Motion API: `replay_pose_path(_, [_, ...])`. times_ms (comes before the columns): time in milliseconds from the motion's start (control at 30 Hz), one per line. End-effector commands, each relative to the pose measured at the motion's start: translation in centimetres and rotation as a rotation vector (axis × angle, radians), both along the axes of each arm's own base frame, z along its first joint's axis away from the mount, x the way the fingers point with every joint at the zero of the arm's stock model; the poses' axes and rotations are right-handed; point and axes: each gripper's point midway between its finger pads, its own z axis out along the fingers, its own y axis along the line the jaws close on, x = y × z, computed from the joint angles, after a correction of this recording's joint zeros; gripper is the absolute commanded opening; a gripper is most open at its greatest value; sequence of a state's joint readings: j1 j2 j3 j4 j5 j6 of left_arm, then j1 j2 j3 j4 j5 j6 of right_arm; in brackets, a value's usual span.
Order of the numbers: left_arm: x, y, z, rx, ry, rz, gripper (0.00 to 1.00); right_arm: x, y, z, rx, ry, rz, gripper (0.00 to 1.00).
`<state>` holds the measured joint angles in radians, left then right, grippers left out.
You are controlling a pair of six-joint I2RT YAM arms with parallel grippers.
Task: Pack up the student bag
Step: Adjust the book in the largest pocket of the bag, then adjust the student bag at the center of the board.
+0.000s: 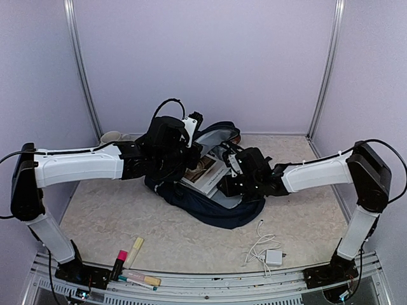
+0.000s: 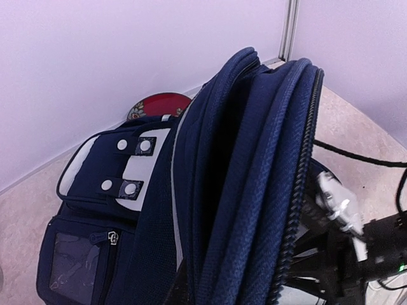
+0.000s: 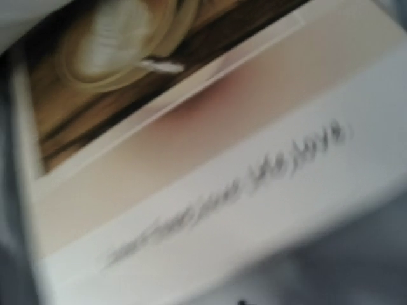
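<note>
Top view, bag: the student bag [image 1: 219, 213] lay mid-table [image 1: 114, 216] between my two arms, its mouth gaping toward the right arm.
Top view, left tool: my left tool [image 1: 186, 141] was pinched narrow on the bag's raised flap, propping the mouth up.
Top view, right tool: my right tool [image 1: 230, 173] hung just over a book [image 1: 206, 175] lying in that mouth, so the right arm was nearer.
Left wrist view: the zipped rim stood upright against the lens, with my fingers hidden.
Right wrist view: the tilted book cover filled a blurred frame. I could not tell how wide the tool stood.
Judgement: the book's long axis pointed leftward into the bag, so I would push it along that line.
</note>
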<state>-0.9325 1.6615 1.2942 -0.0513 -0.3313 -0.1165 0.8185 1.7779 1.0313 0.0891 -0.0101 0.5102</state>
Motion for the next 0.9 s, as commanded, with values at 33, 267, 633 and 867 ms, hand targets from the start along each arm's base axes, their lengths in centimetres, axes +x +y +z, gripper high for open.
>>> replay_pose_path(33, [-0.7, -1.3, 4.7, -0.163, -0.075, -0.041, 0.0, -1.8, -5.0, 5.2, -0.003, -0.089, -0.115, 0.35])
replay_pose_path(267, [-0.9, -1.6, 3.7, -0.161, -0.05, -0.048, 0.0, -3.2, -13.5, 2.4, -0.16, -0.038, -0.318, 1.0])
replay_pose_path(633, [-2.5, -2.5, 3.3, -0.154, -0.025, -0.083, 0.0, -1.5, -10.4, -1.3, 0.084, 0.118, -0.158, 0.84])
replay_pose_path(867, [-6.7, -5.9, 4.7, -0.164, -0.036, -0.221, 0.0, 0.4, -11.7, 0.5, 0.128, 0.085, -0.16, 0.05])
